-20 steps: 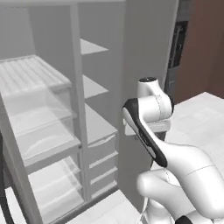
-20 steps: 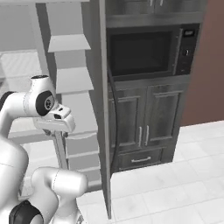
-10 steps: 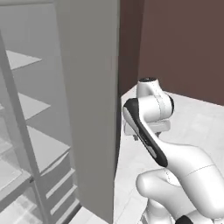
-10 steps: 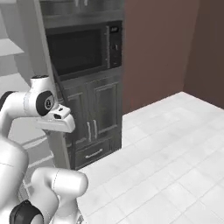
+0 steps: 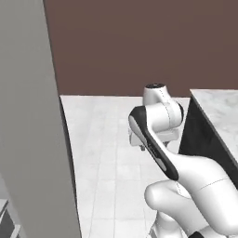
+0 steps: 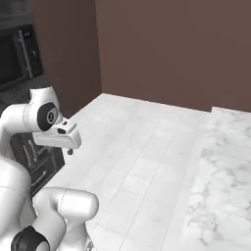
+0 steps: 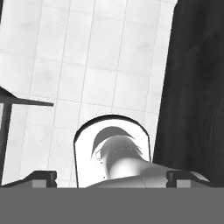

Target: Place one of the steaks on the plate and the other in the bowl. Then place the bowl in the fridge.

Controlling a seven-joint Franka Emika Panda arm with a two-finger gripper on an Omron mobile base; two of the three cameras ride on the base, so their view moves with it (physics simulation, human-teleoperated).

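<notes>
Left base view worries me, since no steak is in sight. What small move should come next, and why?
Probably turn the base right, toward the marble counter. The jaws stand wide open with nothing between them, aimed down at bare floor tiles, and the fridge sits at the left edge. The counter top is the likeliest place to look for the steaks.

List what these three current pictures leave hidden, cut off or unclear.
- Fridge: left base view, a plain grey slab cut off by the top, left and bottom edges; its inside is mostly hidden.
- Marble counter: cut off by the right edge in the left base view.
- Dark cabinet: right base view, cut off by the left edge and partly behind the arm.
- Hand: hand view, fingertips wide apart, holding nothing; the fingers are cut off at the bottom.
</notes>
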